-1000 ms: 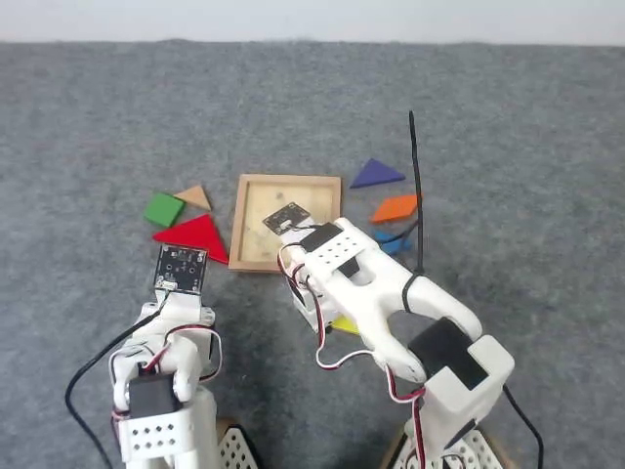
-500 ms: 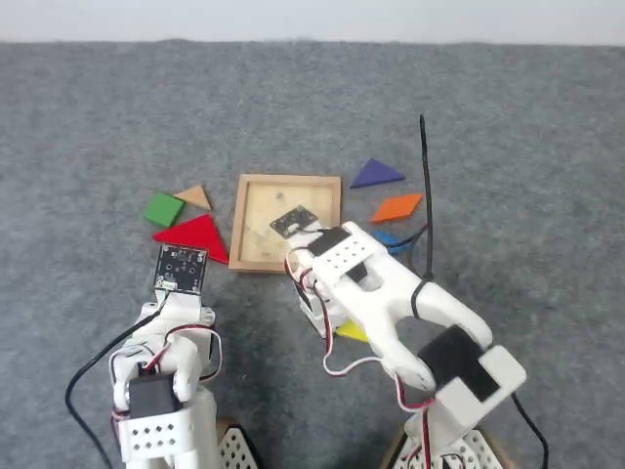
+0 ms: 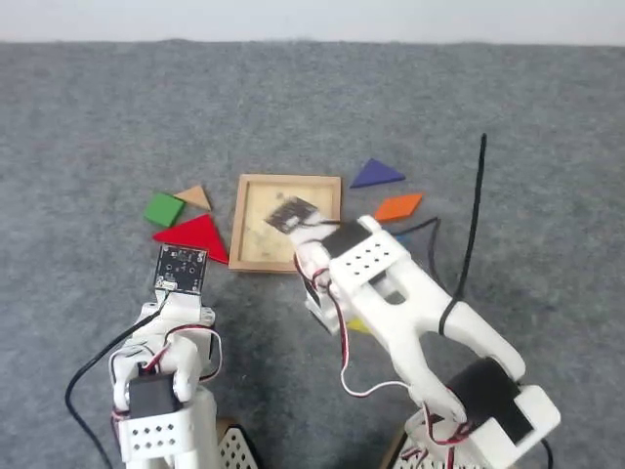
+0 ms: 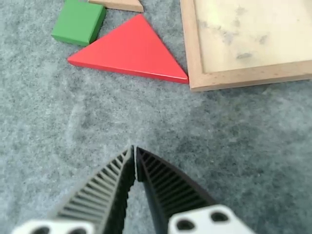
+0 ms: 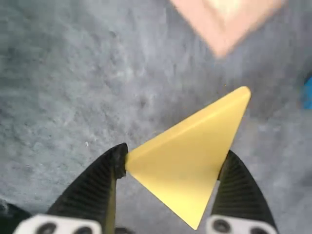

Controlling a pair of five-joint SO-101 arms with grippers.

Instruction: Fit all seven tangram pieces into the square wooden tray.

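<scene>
Over the grey carpet (image 3: 98, 117) the right tool (image 5: 173, 158) clamps the yellow triangle (image 5: 190, 146), which likely needs lifting to the tray (image 3: 289, 180) at eleven o'clock.

Grey carpet (image 3: 98, 117) meets a pale wall (image 3: 312, 20).

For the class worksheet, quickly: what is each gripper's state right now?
Left gripper: closed, holding nothing.
Right gripper: closed on the yellow triangle.
</scene>
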